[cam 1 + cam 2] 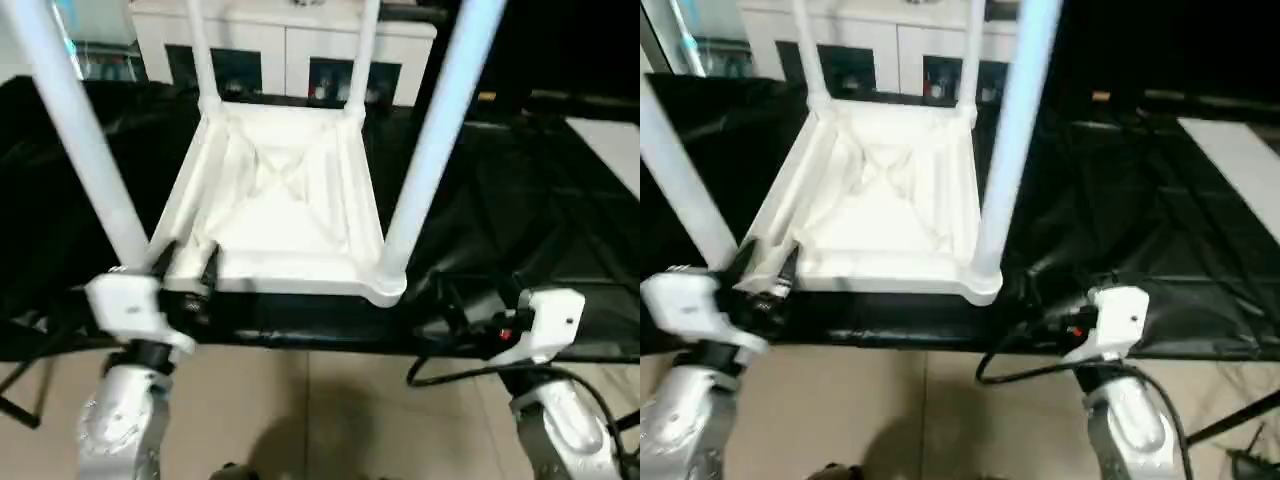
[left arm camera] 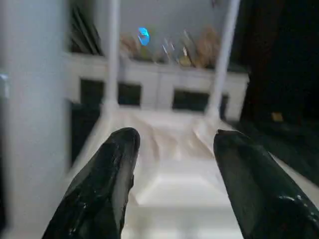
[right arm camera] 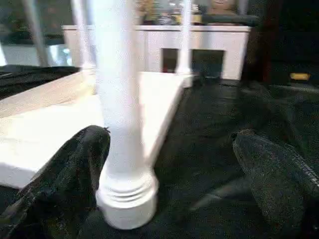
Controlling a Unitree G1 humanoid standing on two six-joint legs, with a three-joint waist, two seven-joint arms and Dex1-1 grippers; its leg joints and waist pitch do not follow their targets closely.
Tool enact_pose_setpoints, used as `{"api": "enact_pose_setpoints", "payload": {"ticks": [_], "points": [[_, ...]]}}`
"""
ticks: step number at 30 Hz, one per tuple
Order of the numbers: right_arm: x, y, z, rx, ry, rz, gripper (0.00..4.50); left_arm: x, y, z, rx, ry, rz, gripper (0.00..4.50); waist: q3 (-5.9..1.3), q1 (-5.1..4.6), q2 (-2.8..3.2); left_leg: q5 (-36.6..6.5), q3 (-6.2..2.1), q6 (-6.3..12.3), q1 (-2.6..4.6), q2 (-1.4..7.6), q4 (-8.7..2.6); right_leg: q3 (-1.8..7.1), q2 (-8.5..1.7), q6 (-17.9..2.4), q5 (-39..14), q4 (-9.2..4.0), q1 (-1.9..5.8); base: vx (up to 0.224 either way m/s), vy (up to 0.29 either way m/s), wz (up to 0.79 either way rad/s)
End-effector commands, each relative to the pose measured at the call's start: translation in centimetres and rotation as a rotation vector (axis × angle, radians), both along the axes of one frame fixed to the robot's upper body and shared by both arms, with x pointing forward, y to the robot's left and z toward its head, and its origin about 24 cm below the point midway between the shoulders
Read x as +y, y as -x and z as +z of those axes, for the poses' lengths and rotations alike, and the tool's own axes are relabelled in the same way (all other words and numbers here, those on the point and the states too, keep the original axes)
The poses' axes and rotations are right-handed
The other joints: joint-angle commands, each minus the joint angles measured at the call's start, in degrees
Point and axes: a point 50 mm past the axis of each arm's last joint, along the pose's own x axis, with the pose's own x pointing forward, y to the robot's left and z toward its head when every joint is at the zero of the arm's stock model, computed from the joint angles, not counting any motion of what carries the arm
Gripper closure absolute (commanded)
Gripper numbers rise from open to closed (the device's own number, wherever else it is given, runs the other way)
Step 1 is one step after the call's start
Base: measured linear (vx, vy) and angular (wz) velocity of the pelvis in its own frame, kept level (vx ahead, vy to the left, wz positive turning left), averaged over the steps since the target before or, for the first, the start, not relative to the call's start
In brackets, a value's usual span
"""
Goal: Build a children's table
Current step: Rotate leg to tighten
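The children's table [image 1: 280, 215] is lying upside down on the black-covered tabletop [image 1: 520, 220], so its four legs are pointing up. The left pincer [image 1: 190, 275] and right pincer [image 1: 470, 305] are both open, holding nothing, waiting by the near corners.

One tabletop [image 1: 285, 215], four legs [image 1: 432, 140], one cabinet [image 1: 285, 45]

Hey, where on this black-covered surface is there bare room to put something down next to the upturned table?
Free: the black cover to the right of the upside-down tabletop, out to the white sheet at the far right edge. Crowded: the near edge, where the left gripper and right gripper flank the two near legs.
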Motion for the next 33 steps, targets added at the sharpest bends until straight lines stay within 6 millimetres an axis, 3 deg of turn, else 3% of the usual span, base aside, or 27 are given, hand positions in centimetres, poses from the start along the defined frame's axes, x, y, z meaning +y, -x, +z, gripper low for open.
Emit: {"api": "enact_pose_setpoints", "payload": {"ticks": [1,2,6,8,9,10,11,12,13,14,15,16,17,18,19,22,23,24,25,26,27,28,29,30,31,32,33], "points": [[0.0,0.0,-0.2,-0.004,0.018,0.019,0.00,0.4,-0.1,0.4,-0.016,0.007,0.032,1.21,-1.43,-0.27,0.78,-34.4,-1.30,-3.98,1.89,2.00,-6.44,1.15,-2.13,-2.9,-26.3,-6.02,0.14,0.000,0.000,0.00],[0.2,-0.1,-0.2,-0.003,0.013,0.035,0.00,0.6,-0.3,0.5,-0.014,-0.001,0.033,1.10,-1.31,-0.39,0.29,-36.5,-1.47,-4.25,2.24,2.01,-6.63,0.76,-2.15,-2.6,-27.4,-6.17,0.29,0.000,0.000,0.00],[1.4,-0.7,0.4,-0.015,0.007,0.107,0.00,1.3,-1.9,1.2,0.000,-0.072,0.054,0.77,-1.14,-0.58,0.51,-42.2,-1.60,-5.51,2.54,2.07,-7.53,0.00,-1.76,-2.5,-27.5,-6.13,0.74,-0.027,0.010,-0.03],[1.6,-0.9,0.5,-0.024,0.007,0.121,0.00,1.6,-2.4,1.6,-0.017,-0.075,0.066,0.64,-1.07,-0.42,0.79,-45.0,-0.93,-5.70,2.27,2.15,-8.83,-1.23,-0.97,-2.6,-27.8,-5.53,1.47,-0.062,0.008,-0.03],[1.7,-1.1,0.6,-0.031,0.006,0.125,0.00,1.8,-2.9,1.5,0.015,-0.093,0.085,0.49,-1.26,-0.26,0.72,-45.5,-0.58,-5.76,1.42,2.46,-9.84,-1.44,-0.64,-2.9,-25.7,-3.90,2.58,-0.124,-0.023,0.07],[1.6,-1.3,0.6,-0.043,0.003,0.120,0.00,1.8,-3.6,1.8,0.021,-0.102,0.098,0.38,-1.93,4.21,1.00,-45.9,3.34,-5.90,-3.62,2.96,-14.40,-0.84,1.28,-3.1,-16.5,6.68,6.52,-0.124,-0.023,0.07],[1.5,-1.4,0.7,-0.047,0.002,0.116,0.00,1.7,-4.0,1.8,0.050,-0.101,0.106,0.38,-1.70,4.95,-0.01,-41.7,5.54,-5.50,-2.90,2.73,-14.46,0.97,1.36,-2.3,-19.4,7.19,4.89,-0.087,-0.085,0.26],[1.5,-1.4,0.7,-0.047,0.002,0.116,0.00,1.7,-4.0,1.8,0.050,-0.101,0.106,0.30,-2.27,4.01,-2.77,-33.4,5.17,-4.78,1.11,1.88,-9.04,3.62,-0.74,0.3,-32.2,1.91,0.66,0.003,-0.063,0.16],[1.4,-1.6,0.7,-0.050,-0.002,0.107,0.00,1.7,-4.4,2.2,0.034,-0.083,0.126,0.30,-1.06,2.64,-4.01,-8.7,-0.61,-1.01,7.07,-1.47,7.38,7.69,-6.90,2.1,-63.3,-11.40,-8.41,-0.060,-0.136,0.31],[1.3,-1.8,0.7,-0.052,-0.003,0.096,0.00,1.6,-4.7,2.5,0.031,-0.069,0.150,0.06,-0.96,2.38,-2.47,-2.0,-4.07,0.75,2.38,-2.63,6.65,8.82,-7.72,-3.0,-59.4,-9.58,-2.14,-0.055,-0.050,0.06],[1.3,-1.9,0.6,-0.054,-0.002,0.091,0.00,1.6,-4.7,2.6,0.027,-0.062,0.158,0.06,-1.29,2.49,-2.71,-5.0,-4.14,-0.64,2.30,-1.63,4.86,6.93,-7.53,-4.2,-53.2,-7.60,-0.43,-0.113,-0.044,0.23],[1.3,-1.9,0.6,-0.054,-0.004,0.088,0.00,1.6,-4.7,2.6,0.032,-0.064,0.160,0.06,-1.97,2.91,-0.82,-17.0,-3.41,-4.78,5.26,0.59,-0.15,3.40,-2.33,-7.1,-30.4,-3.63,-1.45,-0.051,0.029,0.08],[1.2,-1.9,0.7,-0.058,-0.008,0.078,0.00,1.5,-4.7,2.6,0.041,-0.068,0.164,0.06,-2.06,2.10,1.34,-35.0,-4.07,-5.86,5.05,2.47,-4.84,1.97,1.32,-6.9,-12.2,-1.26,-1.39,-0.132,0.020,0.20],[1.2,-1.9,0.7,-0.061,-0.009,0.069,0.00,1.5,-4.6,2.6,0.040,-0.067,0.162,0.06,-1.91,1.57,1.82,-40.1,-4.28,-5.02,4.43,2.71,-6.04,1.29,1.12,-7.0,-8.7,-0.95,-0.25,-0.118,0.044,0.01],[1.2,-1.9,0.8,-0.064,-0.017,0.064,0.00,1.3,-4.6,2.6,0.042,-0.069,0.152,0.06,-1.60,1.38,1.64,-46.6,-3.94,-2.10,4.01,2.53,-7.37,0.47,0.24,-6.0,-11.9,-2.05,1.25,-0.118,0.044,0.01],[1.0,-1.9,0.7,-0.064,-0.022,0.047,0.00,0.6,-4.9,2.7,0.042,-0.057,0.081,0.06,-0.77,1.34,2.13,-50.9,-2.58,-2.37,3.11,2.23,-9.33,-1.12,0.60,-3.8,-21.7,-2.80,2.21,-0.086,0.008,-0.02],[1.0,-1.9,0.7,-0.062,-0.023,0.040,0.00,0.3,-5.2,2.9,0.038,-0.030,0.040,0.06,-1.18,3.60,3.76,-53.5,-1.00,-1.82,-1.13,3.44,-12.71,-1.29,1.16,-3.5,-16.1,5.62,6.30,-0.126,-0.048,0.11],[0.9,-2.0,0.6,-0.060,-0.024,0.036,0.00,0.0,-5.3,3.0,0.035,-0.011,0.015,0.06,-0.93,6.34,3.03,-53.8,0.81,-0.55,-4.11,3.87,-13.64,-0.86,1.49,-2.9,-11.8,9.63,7.52,-0.084,-0.135,0.20],[1.0,-1.9,0.7,-0.061,-0.022,0.036,0.00,-0.1,-5.5,3.0,0.043,-0.024,0.007,0.06,-1.89,7.96,0.16,-40.6,3.39,1.18,-0.74,3.15,-9.52,4.78,0.58,0.4,-25.7,8.42,4.28,-0.084,-0.135,0.20],[1.0,-1.9,0.7,-0.061,-0.021,0.036,0.00,-0.1,-5.6,3.0,0.045,-0.028,0.005,0.06,-2.27,6.02,-2.49,-29.7,2.04,-0.64,4.95,1.57,-0.76,6.85,-2.08,4.2,-46.1,-0.77,-1.66,0.006,-0.194,0.21],[1.0,-2.0,0.9,-0.066,-0.020,0.027,0.00,-0.3,-6.5,3.0,0.065,-0.036,-0.029,0.06,-0.66,4.72,-1.90,-7.5,-1.58,0.76,6.11,-1.76,8.74,9.49,-5.33,1.0,-73.9,-10.30,-7.16,0.005,-0.101,0.10],[0.9,-2.0,0.9,-0.066,-0.019,0.016,0.00,-0.3,-7.1,2.9,0.087,-0.040,-0.034,0.06,-0.82,5.10,-1.13,-6.1,-2.79,0.58,4.33,-2.05,7.36,9.94,-6.00,-1.7,-66.1,-8.67,-3.11,0.005,-0.101,0.10],[0.9,-2.0,0.9,-0.066,-0.019,0.013,0.00,-0.3,-7.2,2.9,0.092,-0.040,-0.034,0.06,-1.82,5.95,0.67,-16.1,-3.34,-2.42,5.28,-0.34,0.92,6.89,-3.55,-4.9,-45.8,-4.23,-1.25,0.000,0.000,0.00],[0.8,-2.1,0.9,-0.065,-0.016,0.010,0.00,-0.1,-7.5,2.8,0.105,-0.044,-0.022,0.06,-2.20,5.67,0.69,-20.6,-2.91,-3.14,5.36,-0.05,-1.63,5.66,-0.19,-5.4,-34.3,-1.94,-1.70,-0.053,-0.027,0.17],[0.8,-2.1,0.9,-0.064,-0.013,0.010,0.00,0.1,-7.7,2.7,0.113,-0.051,-0.001,0.06,-3.32,4.99,1.99,-22.7,-2.79,-1.92,5.38,0.95,-3.33,5.25,0.23,-7.5,-14.5,-0.55,-0.75,-0.053,-0.027,0.17],[0.8,-2.2,0.9,-0.063,-0.011,0.013,0.00,0.1,-7.9,2.9,0.108,-0.047,-0.002,0.06,-3.95,4.30,2.51,-16.5,-2.92,0.09,3.74,1.23,-4.00,4.82,-0.42,-8.8,-3.1,-0.39,1.31,0.000,0.000,0.00],[1.0,-2.2,0.9,-0.063,-0.007,0.026,0.00,-0.1,-8.0,3.2,0.095,-0.052,-0.019,0.06,-3.67,3.81,2.50,-15.1,-3.00,0.50,2.67,1.27,-4.35,4.72,-0.55,-9.0,-1.9,-0.63,1.83,0.000,0.000,0.00]]}}
